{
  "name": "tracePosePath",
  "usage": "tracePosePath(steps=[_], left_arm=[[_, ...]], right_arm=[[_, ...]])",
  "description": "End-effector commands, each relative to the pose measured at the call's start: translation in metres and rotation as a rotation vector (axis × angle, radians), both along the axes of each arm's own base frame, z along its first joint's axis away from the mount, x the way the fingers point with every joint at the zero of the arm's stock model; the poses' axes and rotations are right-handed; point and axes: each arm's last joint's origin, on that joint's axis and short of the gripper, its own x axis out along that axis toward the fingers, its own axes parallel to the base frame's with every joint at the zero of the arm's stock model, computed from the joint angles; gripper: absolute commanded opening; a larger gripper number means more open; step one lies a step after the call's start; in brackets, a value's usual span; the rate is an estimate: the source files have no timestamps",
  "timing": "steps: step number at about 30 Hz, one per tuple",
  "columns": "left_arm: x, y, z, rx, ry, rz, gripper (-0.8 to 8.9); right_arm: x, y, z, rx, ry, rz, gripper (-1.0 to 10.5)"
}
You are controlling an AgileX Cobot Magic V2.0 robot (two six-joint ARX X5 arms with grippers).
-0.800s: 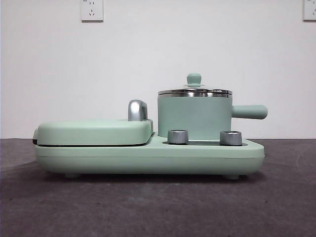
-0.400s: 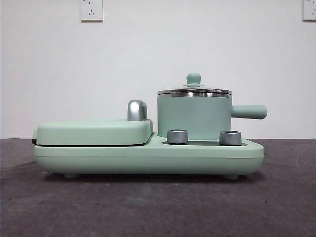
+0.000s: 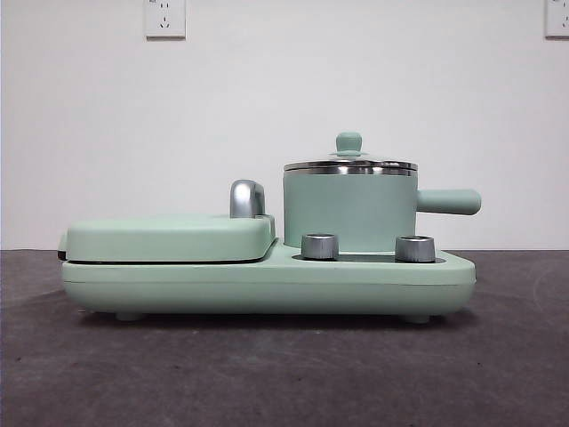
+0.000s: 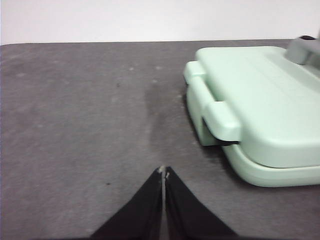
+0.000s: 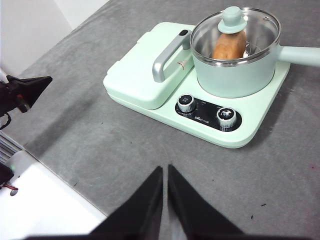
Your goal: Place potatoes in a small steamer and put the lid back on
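The small steamer (image 3: 350,210) (image 5: 235,75) stands on the right half of a mint-green cooker base (image 3: 267,283) (image 5: 250,130), its side handle pointing right. The glass lid (image 3: 349,163) (image 5: 260,25) rests on its rim, green knob up. Through the glass, in the right wrist view, the orange-brown potato (image 5: 228,46) lies inside the pot. My right gripper (image 5: 165,170) is shut and hovers over the table in front of the cooker. My left gripper (image 4: 163,171) is shut above bare table beside the cooker's griddle end. Neither gripper shows in the front view.
A flat mint-green griddle cover (image 3: 169,237) (image 4: 260,100) (image 5: 145,75) with a chrome handle (image 3: 246,197) (image 5: 167,57) fills the cooker's left half. Two steel knobs (image 3: 320,246) (image 3: 415,248) sit on the front panel. The other arm's black gripper (image 5: 25,90) shows at the table's left side.
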Motion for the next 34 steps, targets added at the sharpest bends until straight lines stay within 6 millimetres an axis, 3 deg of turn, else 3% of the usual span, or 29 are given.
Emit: tracePosePath(steps=[1,5,27,30,34], left_arm=[[0.002,0.002,-0.008,0.0,0.017,0.03,0.05],[0.007,0.004,-0.021,-0.001,0.005,0.054,0.05],[0.009,0.005,-0.02,-0.001,-0.057,0.057,0.05],[0.009,0.005,-0.02,-0.001,-0.057,0.057,0.05],[0.009,0.005,-0.02,-0.001,-0.057,0.057,0.05]], right_arm=[[0.0,0.0,0.003,0.003,-0.018,0.009,0.1],[0.0,0.0,0.003,0.003,-0.018,0.009,0.1],[0.0,0.001,0.003,0.007,-0.023,0.01,0.1],[0.006,0.002,-0.002,0.014,-0.055,-0.032,0.1],[0.035,0.006,-0.035,0.039,-0.245,-0.181,0.1]])
